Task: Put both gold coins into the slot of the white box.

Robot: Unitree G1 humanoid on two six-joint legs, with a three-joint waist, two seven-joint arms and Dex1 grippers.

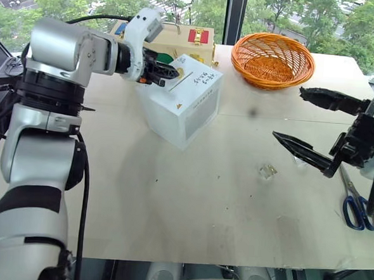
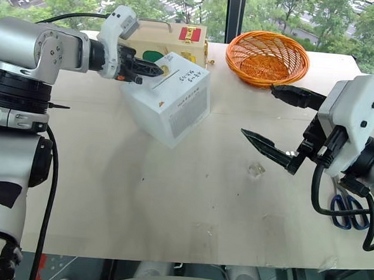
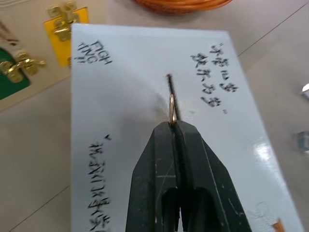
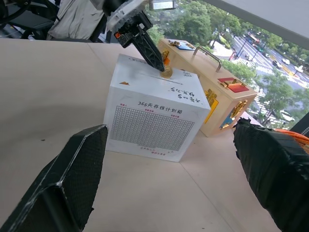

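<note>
pale matte tabletop [image 1: 188, 216] by your window; left gripper [image 3: 172, 124] pinches a gold coin [image 4: 166, 73] over the white box [image 4: 152, 125] slot (right gripper [image 1: 315, 125] gapes wide).

One gold coin [image 4: 166, 72], one white box [image 4: 153, 121]

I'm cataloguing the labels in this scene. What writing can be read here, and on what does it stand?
"365", then printed characters too small to read: side of the white box, above a grid.
Black handwriting on the box's top: not legible.
Wooden case: no writing seen.
</note>
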